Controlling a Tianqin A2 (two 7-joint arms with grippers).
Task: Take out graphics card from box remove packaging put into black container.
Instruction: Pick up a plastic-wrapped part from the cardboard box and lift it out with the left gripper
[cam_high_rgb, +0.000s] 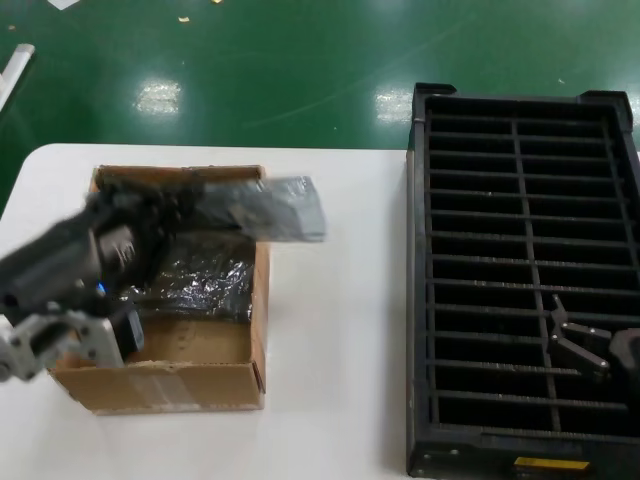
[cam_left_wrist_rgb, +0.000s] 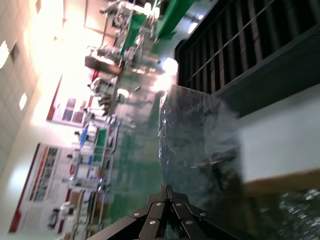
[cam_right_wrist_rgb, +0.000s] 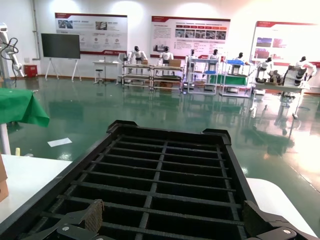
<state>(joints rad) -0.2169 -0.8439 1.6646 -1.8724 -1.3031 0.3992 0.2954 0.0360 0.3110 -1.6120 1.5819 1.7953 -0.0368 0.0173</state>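
My left gripper (cam_high_rgb: 190, 208) is shut on one end of the packaging (cam_high_rgb: 275, 208), a shiny dark-grey bag held flat above the far wall of the brown box (cam_high_rgb: 170, 385). The graphics card is hidden inside the bag. In the left wrist view the shut gripper (cam_left_wrist_rgb: 169, 192) pinches the bag's (cam_left_wrist_rgb: 200, 145) edge, and the bag stretches away toward the black container (cam_left_wrist_rgb: 250, 45). My right gripper (cam_high_rgb: 572, 340) hangs open and empty over the near part of the black container (cam_high_rgb: 420, 300); in the right wrist view it (cam_right_wrist_rgb: 172, 220) is spread wide above the slots (cam_right_wrist_rgb: 165, 175).
More crinkly grey plastic (cam_high_rgb: 205, 280) lies inside the box. The box stands on the left of the white table (cam_high_rgb: 335, 330), and the container lies on the right. A yellow label (cam_high_rgb: 551, 464) marks the container's near edge. Green floor lies beyond the table.
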